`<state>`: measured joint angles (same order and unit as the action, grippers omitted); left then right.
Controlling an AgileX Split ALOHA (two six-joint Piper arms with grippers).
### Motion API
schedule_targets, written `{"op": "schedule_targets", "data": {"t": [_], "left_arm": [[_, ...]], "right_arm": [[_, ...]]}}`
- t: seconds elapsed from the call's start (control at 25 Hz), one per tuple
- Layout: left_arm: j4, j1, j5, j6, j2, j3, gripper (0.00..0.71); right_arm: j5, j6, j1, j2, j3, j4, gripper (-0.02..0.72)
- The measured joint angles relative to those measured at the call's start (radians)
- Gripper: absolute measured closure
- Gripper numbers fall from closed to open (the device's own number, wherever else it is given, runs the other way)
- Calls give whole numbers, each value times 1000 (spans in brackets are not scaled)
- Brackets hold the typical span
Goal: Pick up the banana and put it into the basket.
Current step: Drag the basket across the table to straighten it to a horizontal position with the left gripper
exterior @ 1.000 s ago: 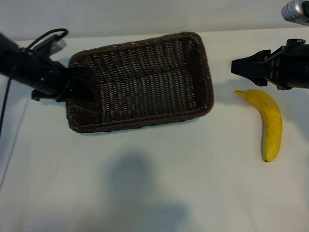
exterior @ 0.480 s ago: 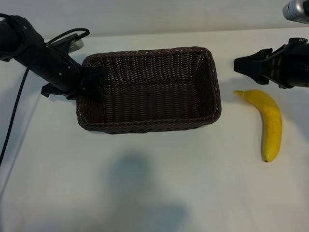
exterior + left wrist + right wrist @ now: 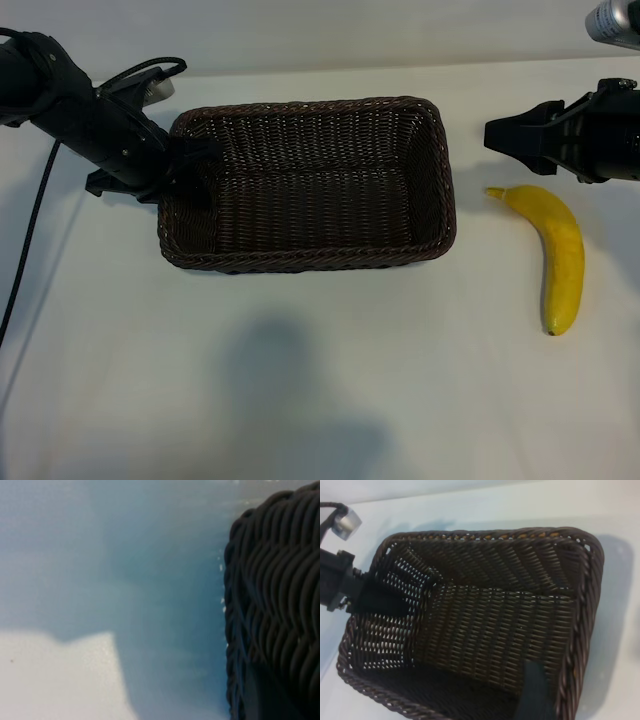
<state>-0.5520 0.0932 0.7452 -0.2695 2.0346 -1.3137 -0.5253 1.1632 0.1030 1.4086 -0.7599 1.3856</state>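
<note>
White desk (image 3: 330, 390), plain pale wall behind. Left tool (image 3: 190, 172) sits at the basket's (image 3: 310, 255) left short wall, jaws narrowed on the wicker rim, apparently one finger inside and one outside, though the close wrist view shows little beyond weave. Right tool (image 3: 497, 135) hovers with jaws wide, holding nothing, high above the desk behind the stem end of the banana (image 3: 560, 255), which lies on the desk right of the basket, apart from it.
</note>
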Motion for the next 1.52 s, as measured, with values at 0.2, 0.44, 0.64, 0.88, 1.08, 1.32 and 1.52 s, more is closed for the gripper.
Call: {"op": "schedule_targets", "data": {"t": [0.2, 0.44, 0.64, 0.88, 1.08, 1.32, 1.52], "left_arm": [[0, 1, 0, 0, 0, 0, 555], [10, 2, -3, 0, 0, -2, 425], [18, 2, -3, 3, 0, -7, 225], [41, 2, -2, 5, 0, -7, 126], [48, 2, 8, 8, -1, -7, 131], [59, 2, 40, 21, -45, -7, 131], [143, 2, 76, 77, -112, -7, 131]], "right_arm": [[-2, 0, 0, 0, 0, 0, 190], [-5, 0, 0, 0, 0, 0, 190], [-8, 0, 0, 0, 0, 0, 190], [-8, 0, 0, 0, 0, 0, 190], [-8, 0, 0, 0, 0, 0, 190], [-8, 0, 0, 0, 0, 0, 190], [-8, 0, 0, 0, 0, -1, 190]]}}
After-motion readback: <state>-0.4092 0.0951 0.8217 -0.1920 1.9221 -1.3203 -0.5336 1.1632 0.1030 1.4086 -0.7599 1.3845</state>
